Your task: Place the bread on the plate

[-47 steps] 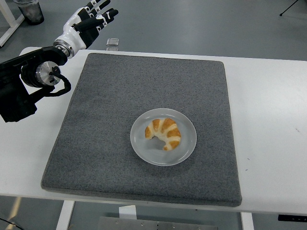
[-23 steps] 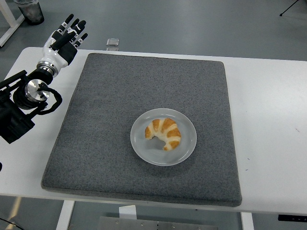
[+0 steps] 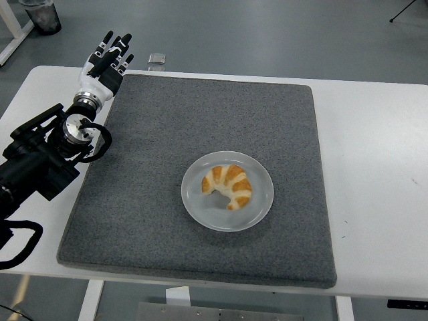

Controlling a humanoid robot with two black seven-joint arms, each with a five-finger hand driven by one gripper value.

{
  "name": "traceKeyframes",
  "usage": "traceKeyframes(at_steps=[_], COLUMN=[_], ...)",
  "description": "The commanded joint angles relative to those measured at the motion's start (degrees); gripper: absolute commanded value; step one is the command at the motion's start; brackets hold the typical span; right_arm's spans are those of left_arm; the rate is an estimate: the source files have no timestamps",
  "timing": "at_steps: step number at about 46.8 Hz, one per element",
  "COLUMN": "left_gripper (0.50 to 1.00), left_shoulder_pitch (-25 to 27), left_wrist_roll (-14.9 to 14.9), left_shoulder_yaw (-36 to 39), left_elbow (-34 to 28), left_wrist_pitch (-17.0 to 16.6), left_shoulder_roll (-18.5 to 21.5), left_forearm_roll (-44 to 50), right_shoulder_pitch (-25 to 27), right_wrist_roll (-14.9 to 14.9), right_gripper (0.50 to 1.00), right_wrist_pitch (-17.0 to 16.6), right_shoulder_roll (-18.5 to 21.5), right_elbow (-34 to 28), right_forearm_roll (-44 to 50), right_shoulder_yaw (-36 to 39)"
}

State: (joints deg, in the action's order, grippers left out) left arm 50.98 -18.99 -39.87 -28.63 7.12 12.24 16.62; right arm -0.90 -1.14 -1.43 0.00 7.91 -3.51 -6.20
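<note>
bread: golden-brown crescent-shaped croissant (image 3: 228, 186) lies in the middle of the plate, inside the rim, nothing touching it. Same spot and same turn as a second ago.
plate: round pale translucent plate (image 3: 259, 208) sits on the grey mat, a bit right of centre and toward the near half. Not shifted.
mat: square dark grey felt mat (image 3: 160, 134) covers most of the white table (image 3: 374, 167), lies flat.
left hand: black-and-white five-fingered left hand (image 3: 105, 63) is over the mat's far-left corner, fingers straight and spread, holding nothing. Well apart from plate and bread.
left arm: black, comes in from the left edge, forearm over the bare table strip beside the mat.
what changed: over the last second only the arm moves. The hand goes from up past the table's far edge, drops left over the table, and now sits a little right of that, at the mat corner. More of the arm is in frame, lower left. Fingers stay open throughout.
right hand: not in view.
far side: small metallic clip-like thing (image 3: 157, 59) just beyond the mat's far edge, can't tell what it is. Dark container (image 3: 40, 13) on the floor, top left.
task read: my judgement is that placement is done, bread is on the plate, hand is empty and away. Arm motion looks like retreat or settling, not a new reach.
risk: low. The arm is nowhere near the plate.
</note>
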Motion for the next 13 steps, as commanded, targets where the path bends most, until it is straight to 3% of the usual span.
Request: traceKeyframes(at_steps=[1, 13], left_gripper=[0.994, 0.994], left_shoulder_pitch=[0.26, 1.23], left_wrist_roll=[0.01, 0.01], left_shoulder_yaw=[-0.03, -0.03], left_elbow=[0.16, 0.16], left_wrist_pitch=[0.00, -0.09], left_shoulder_roll=[-0.47, -0.64], left_forearm_roll=[-0.01, -0.01], right_shoulder_pitch=[0.02, -0.06], right_wrist_roll=[0.00, -0.09], right_gripper=[0.952, 0.952], right_wrist_pitch=[0.02, 0.02], right_shoulder_roll=[0.00, 0.00], right_elbow=[0.00, -0.08], right_forearm_roll=[-0.10, -0.19], right_shoulder_yaw=[-0.04, 0.14])
